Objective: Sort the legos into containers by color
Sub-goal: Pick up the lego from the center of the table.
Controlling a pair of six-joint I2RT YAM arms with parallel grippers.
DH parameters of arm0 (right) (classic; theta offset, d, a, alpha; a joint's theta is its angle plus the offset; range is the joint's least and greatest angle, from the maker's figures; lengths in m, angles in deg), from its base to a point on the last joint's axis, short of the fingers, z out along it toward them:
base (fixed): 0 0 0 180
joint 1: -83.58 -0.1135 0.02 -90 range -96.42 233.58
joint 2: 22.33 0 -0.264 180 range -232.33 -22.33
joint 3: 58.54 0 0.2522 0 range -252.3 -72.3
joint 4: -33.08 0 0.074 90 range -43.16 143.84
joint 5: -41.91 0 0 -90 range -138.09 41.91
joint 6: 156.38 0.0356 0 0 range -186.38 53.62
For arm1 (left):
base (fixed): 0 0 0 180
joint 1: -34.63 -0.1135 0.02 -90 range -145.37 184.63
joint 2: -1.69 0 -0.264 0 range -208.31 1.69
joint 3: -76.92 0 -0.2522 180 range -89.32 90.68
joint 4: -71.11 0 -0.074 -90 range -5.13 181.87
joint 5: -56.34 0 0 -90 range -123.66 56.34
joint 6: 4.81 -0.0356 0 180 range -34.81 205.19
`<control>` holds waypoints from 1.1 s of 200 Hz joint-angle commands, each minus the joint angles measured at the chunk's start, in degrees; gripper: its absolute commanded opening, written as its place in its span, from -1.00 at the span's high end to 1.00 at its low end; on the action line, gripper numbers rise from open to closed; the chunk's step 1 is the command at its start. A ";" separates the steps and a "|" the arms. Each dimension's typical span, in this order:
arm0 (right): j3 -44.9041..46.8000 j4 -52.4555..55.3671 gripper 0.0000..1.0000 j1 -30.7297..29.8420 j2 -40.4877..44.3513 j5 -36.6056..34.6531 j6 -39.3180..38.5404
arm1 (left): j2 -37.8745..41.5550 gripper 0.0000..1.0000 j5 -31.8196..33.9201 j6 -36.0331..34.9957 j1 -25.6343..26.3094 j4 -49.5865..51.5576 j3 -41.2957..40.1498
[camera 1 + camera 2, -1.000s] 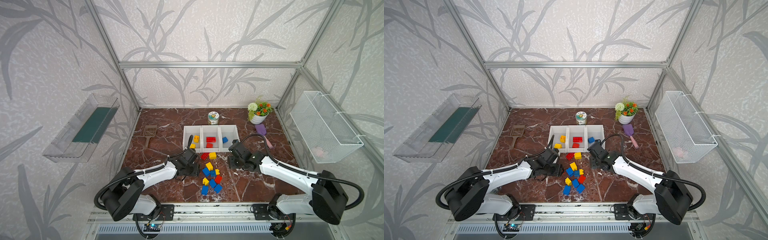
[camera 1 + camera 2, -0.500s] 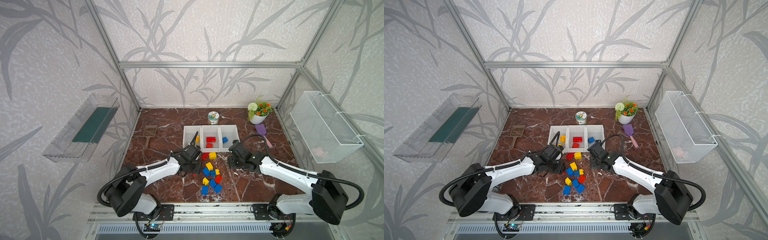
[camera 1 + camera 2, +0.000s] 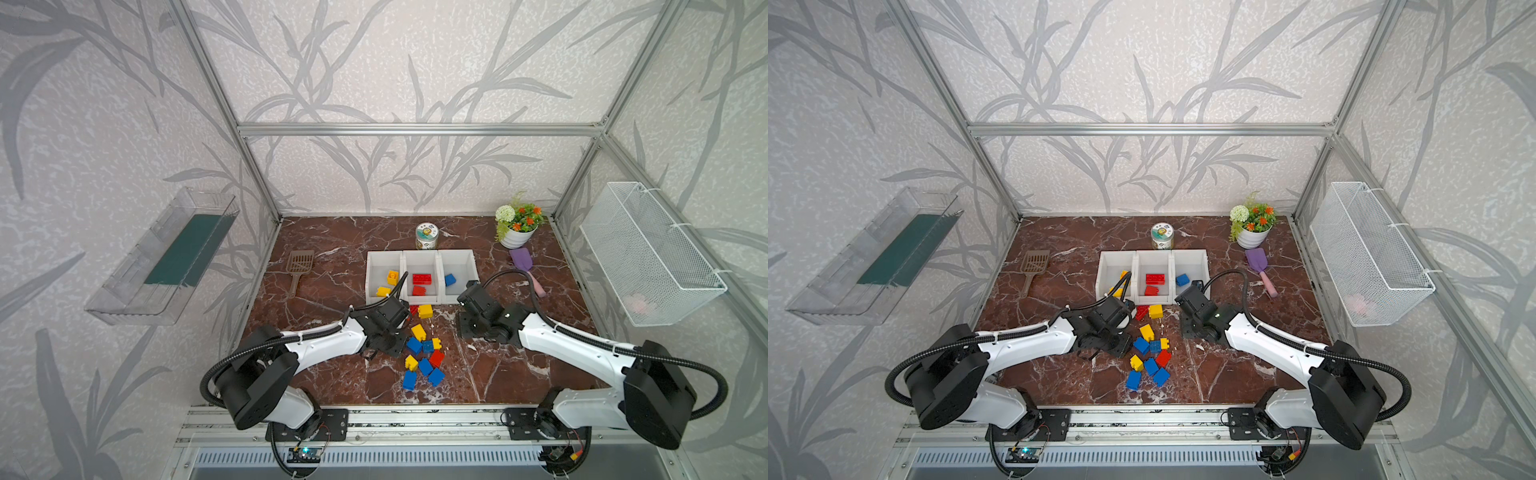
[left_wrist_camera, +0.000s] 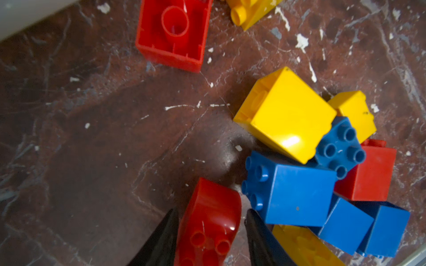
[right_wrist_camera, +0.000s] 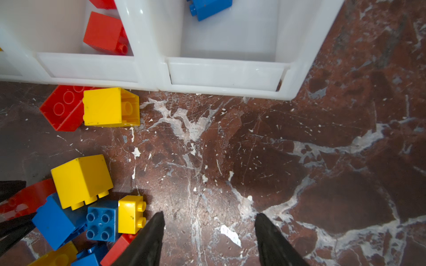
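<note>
Legos (image 3: 424, 357): red, yellow and blue pieces lying loose in a cluster on the table (image 3: 332, 266), just in front of the containers (image 3: 422, 254). These are three white bins in a row: the left bin holds yellow pieces, the middle red, the right a single blue.

Left pincer (image 4: 211, 211): narrowly parted, astride a curved red lego (image 4: 207, 207) at the cluster's edge; whether it presses the piece cannot be told.

Right pincer (image 5: 209, 215): jaws apart and empty, above bare table near the right bin's front wall.
</note>
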 commanded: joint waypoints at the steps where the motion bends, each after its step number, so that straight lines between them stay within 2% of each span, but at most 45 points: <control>1: 1.04 -0.51 -0.27 0.05 0.59 0.39 0.67 | -0.40 0.05 2.30 0.20 0.72 2.15 -0.80; 35: 1.59 -0.76 -0.27 0.05 0.82 0.33 0.91 | -0.62 0.10 2.97 0.20 1.48 2.42 -0.81; 80: 1.61 -0.85 -0.18 0.05 1.08 0.50 0.80 | -1.99 0.31 3.38 0.90 1.58 2.55 -0.38; 111: 1.92 -0.69 -0.14 0.04 2.39 0.00 1.11 | 0.50 0.36 5.76 1.10 1.49 3.39 1.14; 127: 2.13 -0.37 -0.13 0.05 3.16 -0.46 1.11 | 2.09 0.38 10.33 2.10 1.32 4.78 3.85; 155: 2.35 0.32 -0.13 0.06 4.21 -0.93 0.93 | 2.21 0.39 12.92 -2.12 -0.17 3.71 10.43; 194: 3.02 1.02 -0.12 0.05 6.35 -0.77 0.99 | -5.24 0.39 9.09 -4.53 -6.88 0.50 22.74; 220: 3.57 2.65 -0.11 0.05 8.99 -0.73 1.15 | -13.23 0.39 7.73 -6.19 -8.41 0.21 31.28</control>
